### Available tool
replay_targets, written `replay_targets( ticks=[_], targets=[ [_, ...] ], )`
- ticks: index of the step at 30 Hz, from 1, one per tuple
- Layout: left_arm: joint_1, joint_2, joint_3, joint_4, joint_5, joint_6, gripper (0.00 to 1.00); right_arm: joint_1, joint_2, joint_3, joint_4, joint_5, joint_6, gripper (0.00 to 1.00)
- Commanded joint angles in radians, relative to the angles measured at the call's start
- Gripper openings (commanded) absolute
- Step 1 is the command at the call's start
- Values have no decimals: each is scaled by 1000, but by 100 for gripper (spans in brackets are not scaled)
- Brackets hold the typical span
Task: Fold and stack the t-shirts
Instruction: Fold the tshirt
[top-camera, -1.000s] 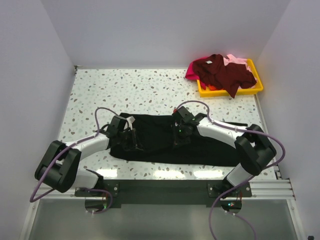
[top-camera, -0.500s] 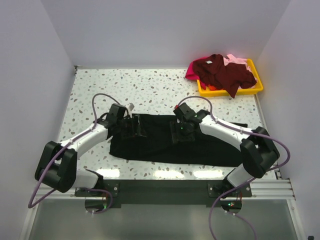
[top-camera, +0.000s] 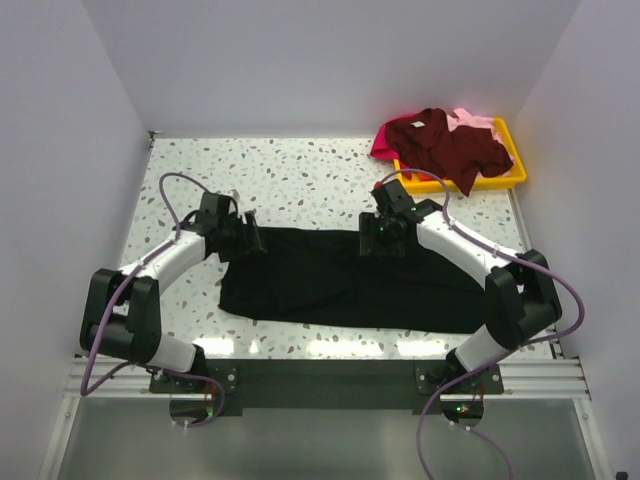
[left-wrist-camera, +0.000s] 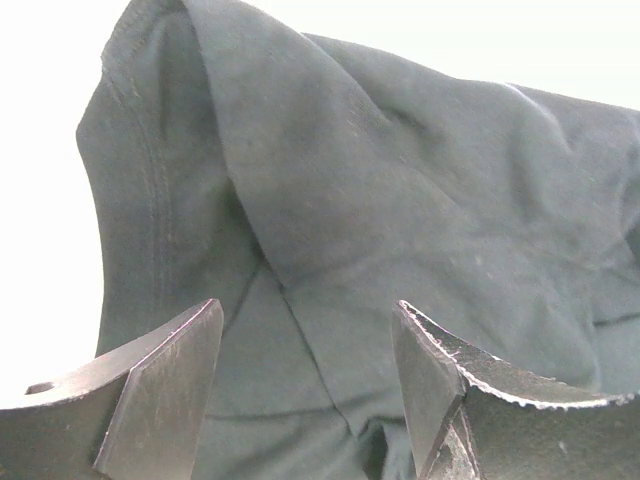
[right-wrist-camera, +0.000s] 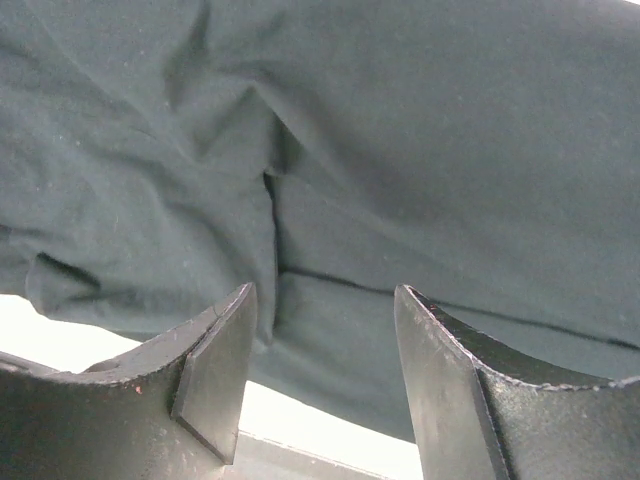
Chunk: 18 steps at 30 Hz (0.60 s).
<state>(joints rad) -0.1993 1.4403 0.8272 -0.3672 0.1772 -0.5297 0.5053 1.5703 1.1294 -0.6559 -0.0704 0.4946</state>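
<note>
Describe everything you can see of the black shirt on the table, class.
The black shirt is soft, matte knit cloth, folded into a long band. It lies flat across the near part of the speckled table. Its surface shows creases, overlapping layers and a stitched hem near its left end. The left fingers and right fingers are open over its far edge, gripping nothing.

Pale walls, speckled terrazzo table
</note>
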Motion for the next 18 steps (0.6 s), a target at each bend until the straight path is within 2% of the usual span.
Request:
replay_targets(
  ticks=[1,7,13,16,18],
  targets=[
    [9,35,41,56,-50,19,73,4,26,26,51,-25,-30,61],
    [12,95,43,91,-55,19,72,-28,48,-16,93,-28,-21,61],
    [17,121,15,154,-6,4,64,-77,50,-42,113,-29,-25,61],
    [20,141,-6,195,33,-6,58,-108,51,-65,125,-35,-30,62],
    [23,155,-14,220,56,-9,47,-125,54,-88,133,-43,-30,62]
  ],
)
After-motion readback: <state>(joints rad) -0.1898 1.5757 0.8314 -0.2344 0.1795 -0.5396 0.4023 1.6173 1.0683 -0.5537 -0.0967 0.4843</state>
